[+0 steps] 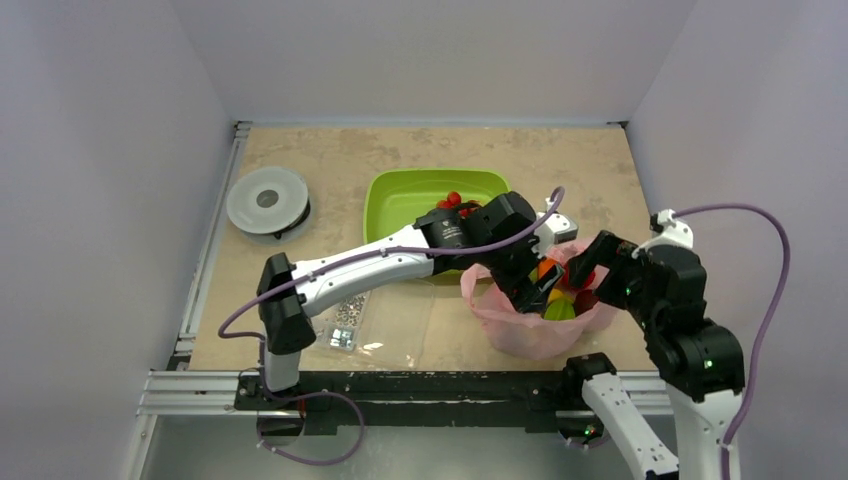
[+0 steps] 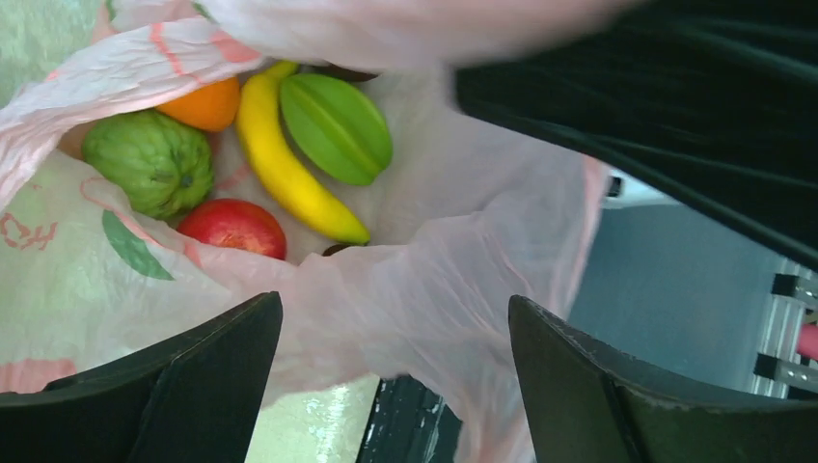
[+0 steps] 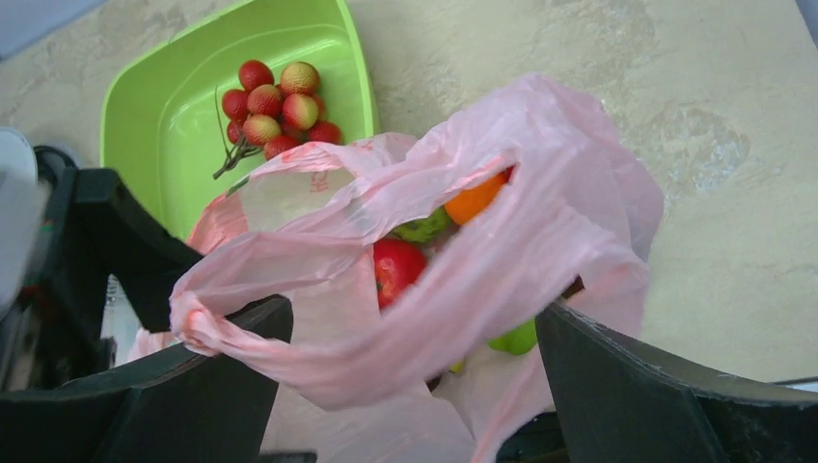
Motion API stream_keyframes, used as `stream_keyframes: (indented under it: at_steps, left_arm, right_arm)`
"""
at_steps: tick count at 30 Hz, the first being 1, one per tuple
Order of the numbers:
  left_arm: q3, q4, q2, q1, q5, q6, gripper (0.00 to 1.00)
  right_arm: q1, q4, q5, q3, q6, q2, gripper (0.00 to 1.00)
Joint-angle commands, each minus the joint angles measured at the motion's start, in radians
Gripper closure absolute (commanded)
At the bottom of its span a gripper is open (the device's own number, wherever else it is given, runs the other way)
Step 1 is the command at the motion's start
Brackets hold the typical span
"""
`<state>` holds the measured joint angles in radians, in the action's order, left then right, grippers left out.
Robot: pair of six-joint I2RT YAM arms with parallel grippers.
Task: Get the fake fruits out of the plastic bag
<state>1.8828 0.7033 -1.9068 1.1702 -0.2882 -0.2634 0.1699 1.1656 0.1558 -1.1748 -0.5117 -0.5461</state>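
1. Left gripper (image 2: 394, 333), right gripper (image 3: 415, 323): both my jaws spread wide, pinching nothing.
2. Fake fruits (image 2: 338, 125) sit in plastic bag (image 3: 588, 193), just beside green tray (image 3: 145, 106).
3. Bag's floppy; fruits prob light, hard, slick, so I'd grab banana (image 2: 289, 169) mid-body.

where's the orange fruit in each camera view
Top external: orange fruit right of centre, in the open mouth of the pink plastic bag.
Left wrist: orange fruit upper left, beside the banana.
Right wrist: orange fruit centre, through a gap in the bag.
Shared landmark: the pink plastic bag.
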Motion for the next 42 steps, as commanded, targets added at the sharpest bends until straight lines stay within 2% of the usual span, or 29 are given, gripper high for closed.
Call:
stream_keyframes:
  at_steps: [1, 4, 8, 13, 14, 15, 17, 20, 22, 24, 26, 27, 32, 34, 36, 42]
  left_arm:
    - [-0.032, -0.024, 0.114, 0.019, -0.083, 0.060, 0.12]
    - [-0.143, -0.144, 0.164, 0.050, -0.055, 0.083, 0.13]
    - [-0.194, -0.200, 0.149, 0.105, 0.016, 0.146, 0.21]
    - [-0.331, -0.261, 0.134, 0.139, 0.102, 0.161, 0.32]
    - [-0.365, -0.265, 0.136, 0.140, 0.111, 0.160, 0.34]
    - [-0.399, -0.267, 0.137, 0.143, 0.124, 0.164, 0.34]
    - [-0.452, -0.253, 0.129, 0.151, 0.143, 0.173, 0.35]
    - [-0.544, -0.274, 0.120, 0.158, 0.110, 0.159, 0.35]
    - [-0.587, -0.292, 0.128, 0.160, 0.083, 0.141, 0.35]
    - [-0.607, -0.296, 0.155, 0.159, 0.064, 0.123, 0.34]
    - [-0.578, -0.265, 0.196, 0.160, 0.044, 0.117, 0.28]
    - [-0.555, -0.251, 0.215, 0.160, 0.027, 0.116, 0.24]
    - [-0.413, -0.222, 0.284, 0.156, -0.093, 0.117, 0.11]
    - [-0.346, -0.184, 0.285, 0.150, -0.165, 0.123, 0.06]
    - [-0.309, -0.169, 0.298, 0.146, -0.228, 0.129, 0.02]
    - [-0.323, -0.154, 0.404, 0.141, -0.320, 0.192, 0.01]
  right_arm:
    - [0.000, -0.026, -0.029, -0.107, 0.050, -0.129, 0.01]
    - [0.000, -0.104, -0.104, -0.115, -0.030, -0.152, 0.02]
    - [0.000, -0.184, -0.004, -0.042, -0.195, -0.184, 0.09]
    - [0.000, -0.360, 0.035, 0.038, -0.322, -0.214, 0.32]
    - [0.000, -0.379, 0.062, 0.042, -0.341, -0.222, 0.43]
    - [0.000, -0.385, 0.107, 0.041, -0.360, -0.230, 0.48]
    - [0.000, -0.391, 0.230, 0.044, -0.375, -0.247, 0.60]
    - [0.000, -0.389, 0.393, 0.038, -0.340, -0.287, 0.68]
    - [0.000, -0.372, 0.424, 0.009, -0.284, -0.320, 0.72]
    - [-0.001, -0.375, 0.385, -0.021, -0.204, -0.338, 0.72]
    - [-0.001, -0.326, 0.270, -0.066, -0.118, -0.349, 0.66]
    - [0.000, -0.278, 0.220, -0.090, -0.094, -0.350, 0.59]
    - [0.000, -0.061, -0.075, -0.173, 0.019, -0.312, 0.13]
    - [0.000, 0.027, -0.119, -0.193, 0.020, -0.277, 0.03]
    - [0.000, 0.103, -0.136, -0.203, 0.014, -0.235, 0.01]
    - [0.000, 0.219, -0.225, -0.157, -0.055, -0.110, 0.01]
